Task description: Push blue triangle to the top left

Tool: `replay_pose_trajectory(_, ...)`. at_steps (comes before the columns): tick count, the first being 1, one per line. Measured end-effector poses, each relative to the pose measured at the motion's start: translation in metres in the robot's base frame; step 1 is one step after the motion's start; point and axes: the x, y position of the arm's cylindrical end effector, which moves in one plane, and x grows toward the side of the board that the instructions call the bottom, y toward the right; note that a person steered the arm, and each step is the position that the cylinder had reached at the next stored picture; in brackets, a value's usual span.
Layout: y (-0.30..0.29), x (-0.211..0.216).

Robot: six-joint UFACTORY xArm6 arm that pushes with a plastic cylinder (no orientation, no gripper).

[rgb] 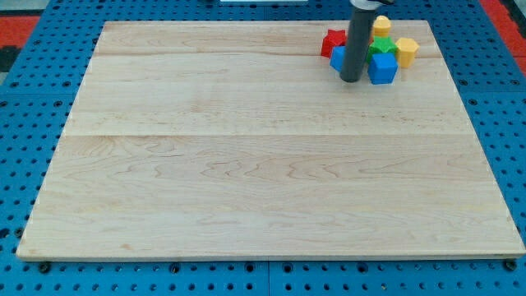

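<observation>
A cluster of blocks sits near the view's top right of the wooden board [246, 164]. My tip [351, 80] stands at the cluster's lower left, right against a blue block [338, 57] that the rod partly hides; its shape is unclear. A blue cube-like block [383, 69] lies just right of the tip. A red block [332, 41] is at the cluster's upper left. A green block [380, 47] sits in the middle, a yellow block [407, 51] at the right and another yellow block [382, 25] at the top.
The board lies on a blue pegboard surface [33, 99] that surrounds it. A red area [25, 29] shows at the view's top left corner and another at the top right.
</observation>
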Motion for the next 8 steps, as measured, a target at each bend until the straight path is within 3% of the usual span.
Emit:
replay_pose_trajectory(3,0.012,-0.013)
replay_pose_trajectory(4,0.000,-0.039)
replay_pose_trajectory(5,-0.070,-0.053)
replay_pose_trajectory(6,-0.203,-0.078)
replay_pose_trajectory(7,-0.181,-0.100)
replay_pose_trajectory(8,-0.176,-0.093)
